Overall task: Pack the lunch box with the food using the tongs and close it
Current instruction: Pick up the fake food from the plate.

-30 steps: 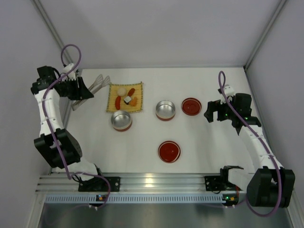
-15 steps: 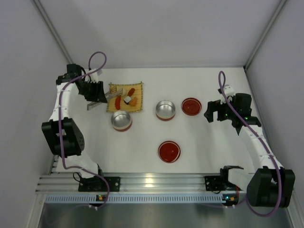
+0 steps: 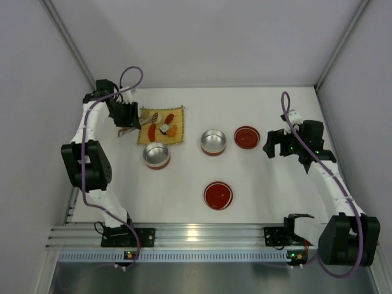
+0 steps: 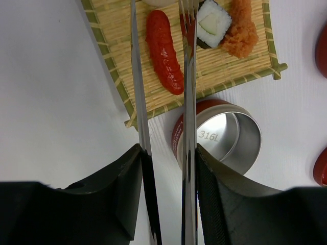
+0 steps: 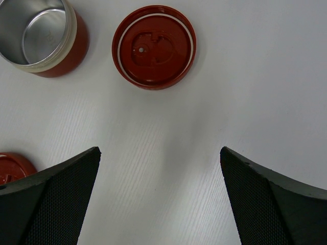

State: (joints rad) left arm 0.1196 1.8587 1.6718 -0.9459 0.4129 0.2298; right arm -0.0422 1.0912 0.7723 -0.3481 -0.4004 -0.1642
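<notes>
Left pincer (image 4: 167, 153) shifted toward mat (image 4: 214, 71), tongs (image 4: 189, 102) clamped inside it

Silver tongs (image 4: 189, 102) extend over the food (image 4: 164, 51), lunch box (image 4: 230, 145) open nearby.

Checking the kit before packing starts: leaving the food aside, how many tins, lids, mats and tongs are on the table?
Steel tins: 2
Red lids: 2
Woven mat: 1
Tongs: 1
Total: 6
</notes>
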